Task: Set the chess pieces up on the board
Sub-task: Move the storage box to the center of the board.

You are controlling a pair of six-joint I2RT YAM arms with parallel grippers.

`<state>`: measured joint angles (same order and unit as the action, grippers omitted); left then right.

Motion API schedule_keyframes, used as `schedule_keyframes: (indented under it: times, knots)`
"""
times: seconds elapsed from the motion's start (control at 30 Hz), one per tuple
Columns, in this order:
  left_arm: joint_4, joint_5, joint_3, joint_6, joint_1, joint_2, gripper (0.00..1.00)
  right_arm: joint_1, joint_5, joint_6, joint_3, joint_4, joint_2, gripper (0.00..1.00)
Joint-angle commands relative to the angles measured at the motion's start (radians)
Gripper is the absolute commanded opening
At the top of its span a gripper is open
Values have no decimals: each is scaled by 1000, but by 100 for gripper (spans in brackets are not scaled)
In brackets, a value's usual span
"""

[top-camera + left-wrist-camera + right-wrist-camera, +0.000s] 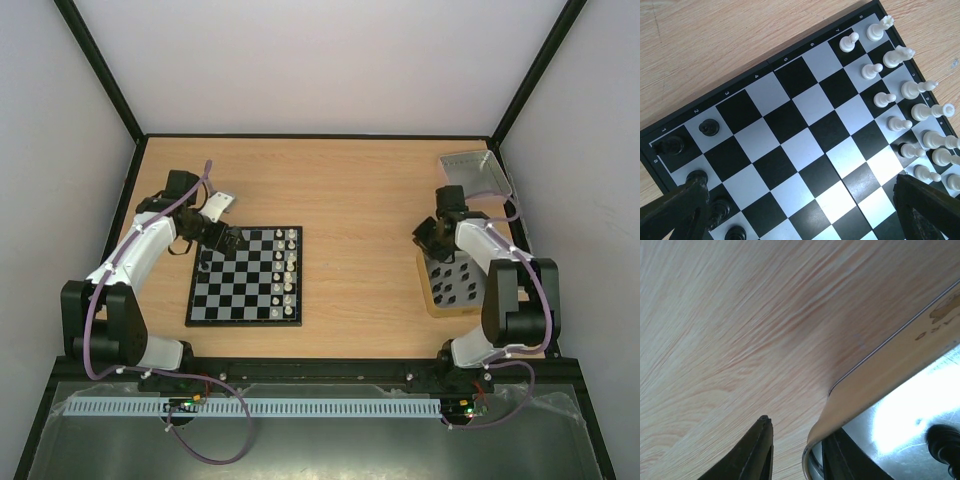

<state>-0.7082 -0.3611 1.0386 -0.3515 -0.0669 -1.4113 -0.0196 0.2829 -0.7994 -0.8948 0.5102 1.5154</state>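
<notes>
Wooden desk [360, 190] bears the board [245, 290], cream chess pieces [900, 122] lining its right side, beneath the left tool [800, 185], spread wide and empty, while the right tool [797, 432] straddles the tin [880, 375] wall without clamping; such tiny, light, slippery figures likely want pinching mid-body.

A light wood-grain table [350, 190] fills the middle of the frame. The black-and-silver chequered board [225, 300] lies flat left of centre. A gold-rimmed tin [430, 290] sits at the right edge, and a clear grey tray [475, 172] rests in the upper right corner.
</notes>
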Motion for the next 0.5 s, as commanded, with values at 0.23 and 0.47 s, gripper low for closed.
schedule_keyframes:
  times: [0.23, 0.47]
  knots:
    - [-28, 36, 21, -16, 6, 40, 100, -137, 38, -133, -197, -88, 180, 26]
    - [-43, 58, 37, -23, 12, 49, 100, -161, 69, -164, -331, -86, 282, 26]
